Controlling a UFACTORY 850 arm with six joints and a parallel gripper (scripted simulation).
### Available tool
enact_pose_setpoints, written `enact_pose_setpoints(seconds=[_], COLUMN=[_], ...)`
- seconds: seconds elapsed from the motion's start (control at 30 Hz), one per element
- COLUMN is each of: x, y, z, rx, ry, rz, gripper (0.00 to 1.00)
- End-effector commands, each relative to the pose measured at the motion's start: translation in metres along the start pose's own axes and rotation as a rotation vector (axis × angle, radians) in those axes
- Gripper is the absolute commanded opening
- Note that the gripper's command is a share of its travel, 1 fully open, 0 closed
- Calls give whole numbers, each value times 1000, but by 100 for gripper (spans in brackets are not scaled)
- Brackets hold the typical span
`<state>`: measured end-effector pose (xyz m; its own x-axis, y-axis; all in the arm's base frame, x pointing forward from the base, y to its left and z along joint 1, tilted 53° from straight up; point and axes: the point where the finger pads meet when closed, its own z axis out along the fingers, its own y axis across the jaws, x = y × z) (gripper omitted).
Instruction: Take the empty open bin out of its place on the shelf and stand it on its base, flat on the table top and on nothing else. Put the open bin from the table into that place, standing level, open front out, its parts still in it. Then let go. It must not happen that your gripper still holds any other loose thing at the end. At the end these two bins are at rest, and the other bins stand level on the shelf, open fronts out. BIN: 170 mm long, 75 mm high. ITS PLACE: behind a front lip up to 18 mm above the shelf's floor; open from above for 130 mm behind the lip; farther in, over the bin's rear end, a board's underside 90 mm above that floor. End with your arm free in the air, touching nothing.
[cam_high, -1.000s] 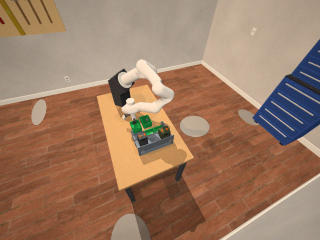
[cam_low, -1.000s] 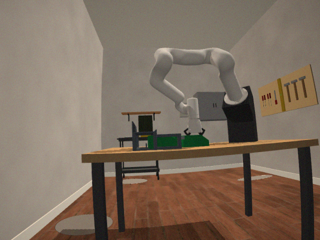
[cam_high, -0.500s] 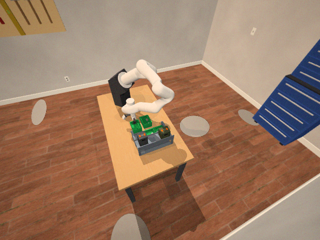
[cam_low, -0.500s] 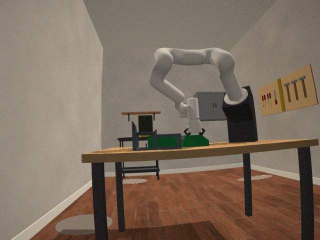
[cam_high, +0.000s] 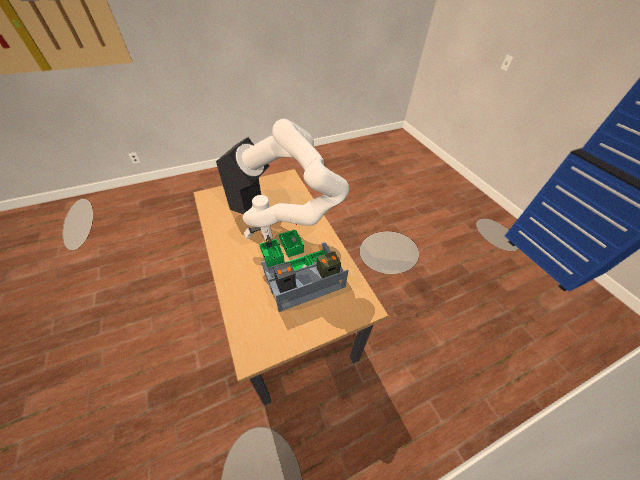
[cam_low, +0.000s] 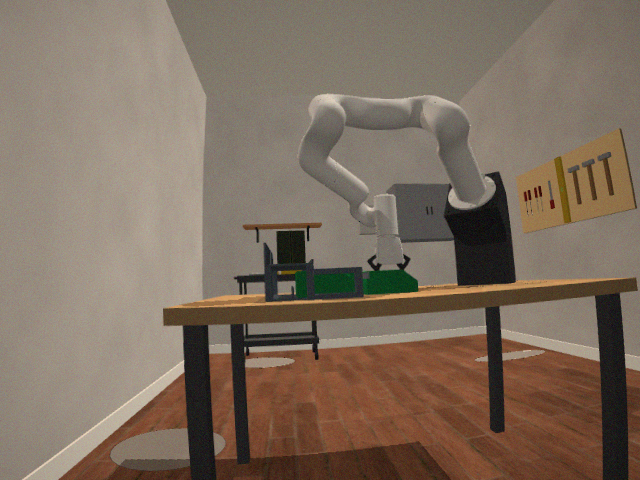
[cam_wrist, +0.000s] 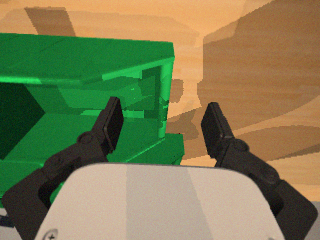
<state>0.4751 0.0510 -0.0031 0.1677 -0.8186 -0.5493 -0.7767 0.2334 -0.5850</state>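
A green open bin (cam_high: 271, 254) (cam_wrist: 60, 57) stands below my gripper in front of the grey shelf (cam_high: 312, 291) (cam_low: 359, 283); the part of its inside that shows holds no parts. My gripper (cam_high: 268, 240) (cam_low: 391, 268) (cam_wrist: 163, 110) is open. In the wrist view one finger is over the bin's inside, the other beyond its front end, with the front edge between them and touching neither. A second green bin (cam_high: 292, 243) (cam_low: 391, 282) stands beside it on the table, a small grey part showing inside. Whether the first bin's rear touches the shelf is unclear.
Green bins (cam_high: 306, 262) show in the shelf, partly hidden by its boards. Two dark boxes with orange marks, one at the left (cam_high: 285, 279) and one at the right (cam_high: 329, 265), stand on top of it. The black robot base (cam_high: 238, 180) is at the table's rear end.
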Motion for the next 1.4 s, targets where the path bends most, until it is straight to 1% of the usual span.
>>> enact_pose_setpoints(seconds=[0.0, 0.33, 0.4, 0.9, 1.37], x=[0, 0, 0, 0, 0], y=[0, 0, 0, 0, 0], z=[-5, -26, -26, -60, -73], rx=[0, 0, 0, 0, 0], ry=[0, 0, 0, 0, 0], rz=[0, 0, 0, 0, 0], gripper=[95, 95, 95, 95, 95])
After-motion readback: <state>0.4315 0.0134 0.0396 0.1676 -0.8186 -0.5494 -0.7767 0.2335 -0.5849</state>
